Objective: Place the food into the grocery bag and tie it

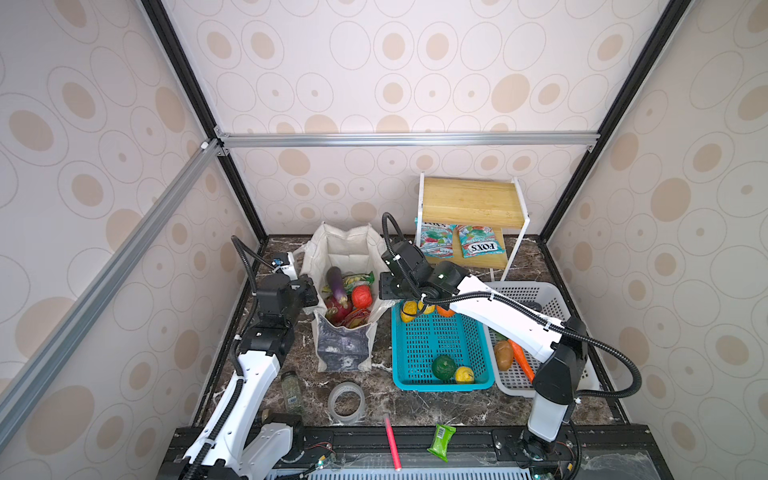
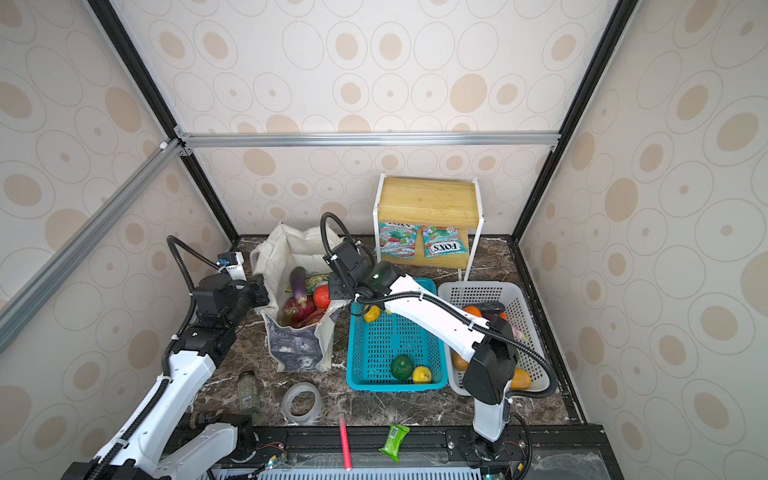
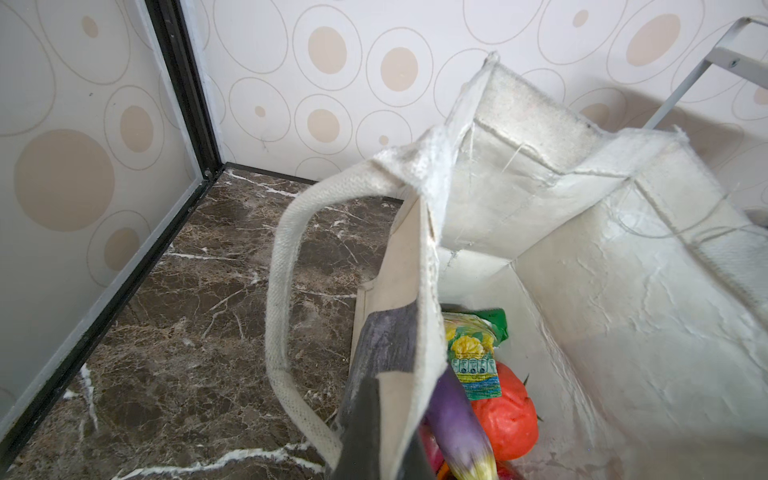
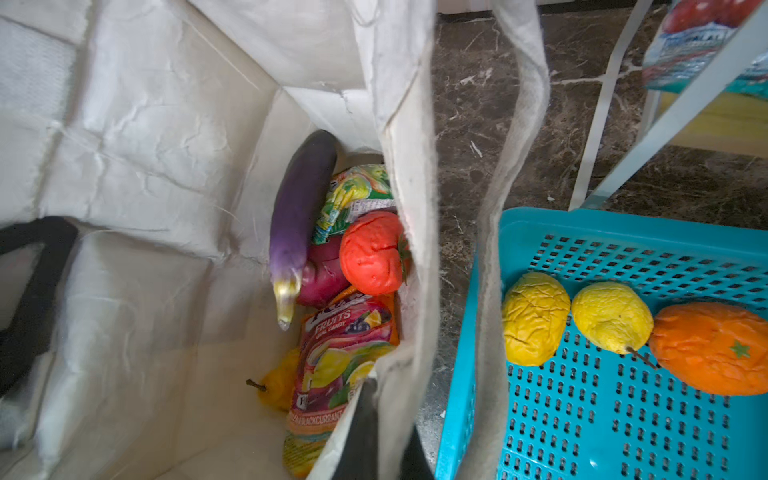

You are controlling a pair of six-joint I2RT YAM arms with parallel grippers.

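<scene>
Left hand [image 1: 311, 301], right hand [image 1: 385, 293] clench soft off-white canvas bag [image 1: 345, 249].
Likely limp; take cream loop handles [image 3: 282, 291], nine and three o'clock.

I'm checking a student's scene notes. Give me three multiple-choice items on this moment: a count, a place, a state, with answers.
1. How many FOX'S packets lie on the wooden rack? A one B two C four
2. Where is the purple eggplant? A teal basket B grocery bag C wooden rack
3. The grocery bag is: A tied shut B lying flat C open, handles untied

Answers: 1 B, two packets sit side by side on its lower board; 2 B, it lies inside the bag's walls; 3 C, both top views look into its open mouth.
</scene>
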